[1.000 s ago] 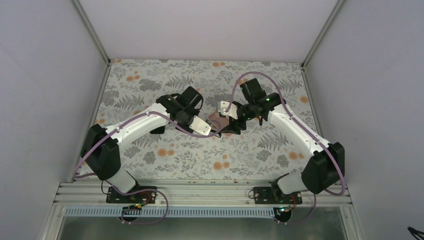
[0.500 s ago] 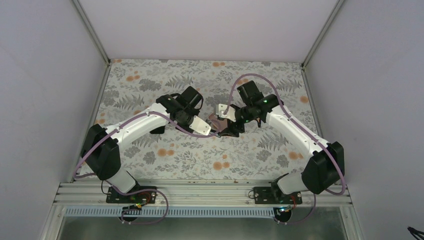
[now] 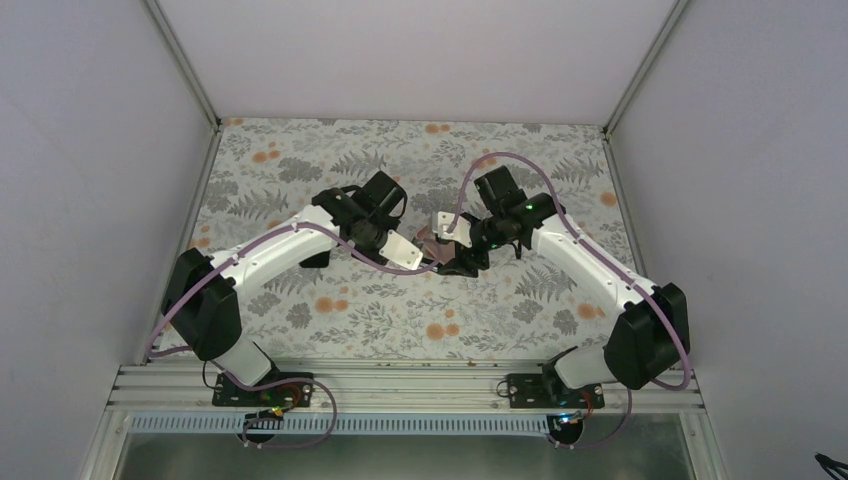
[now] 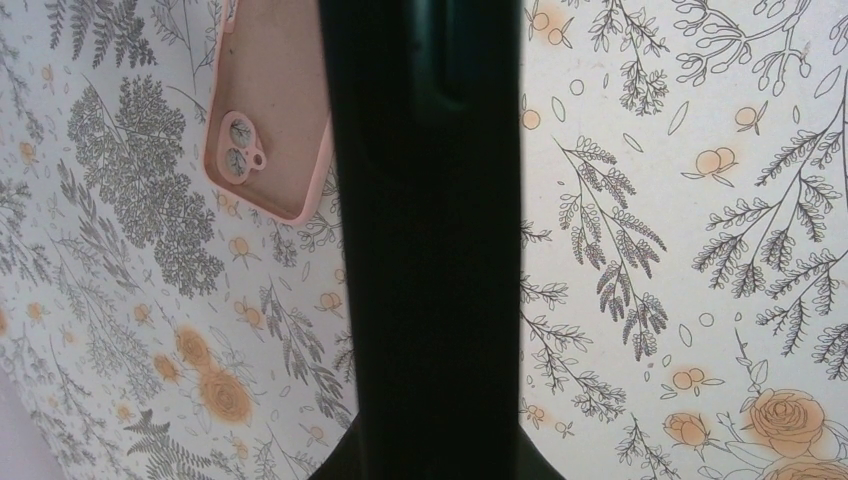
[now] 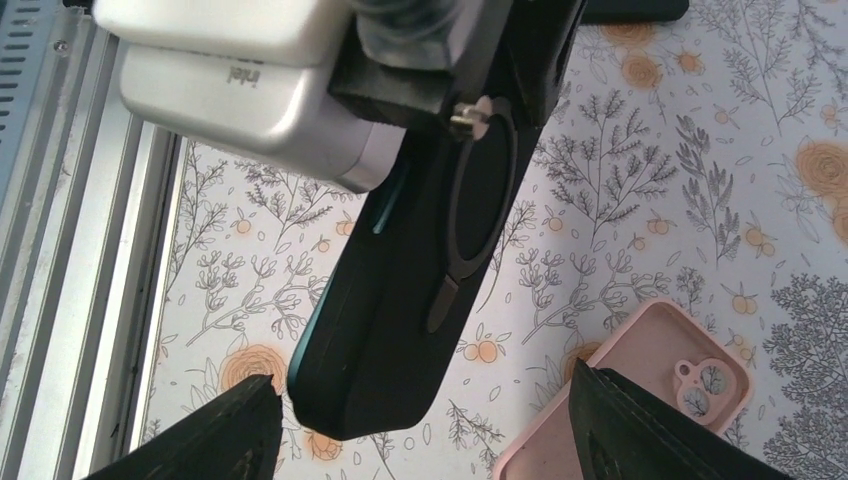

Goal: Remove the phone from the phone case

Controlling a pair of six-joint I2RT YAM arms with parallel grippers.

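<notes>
Your left claw (image 3: 430,264) is clamped on the dark phone (image 5: 400,330), holding it above the table (image 5: 620,150). Your right claw (image 5: 420,395) gapes wide, gripping nothing, straddling the phone's lower end. The empty pink case (image 5: 640,345) lies on the table.

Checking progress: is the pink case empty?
Empty: pink case lies hollow side up, tablecloth showing through its camera cutouts.

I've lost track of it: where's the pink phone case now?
The pink phone case lies on the floral table, upper left in the left wrist view, just left of the dark phone; the right wrist view shows it bottom right.
</notes>
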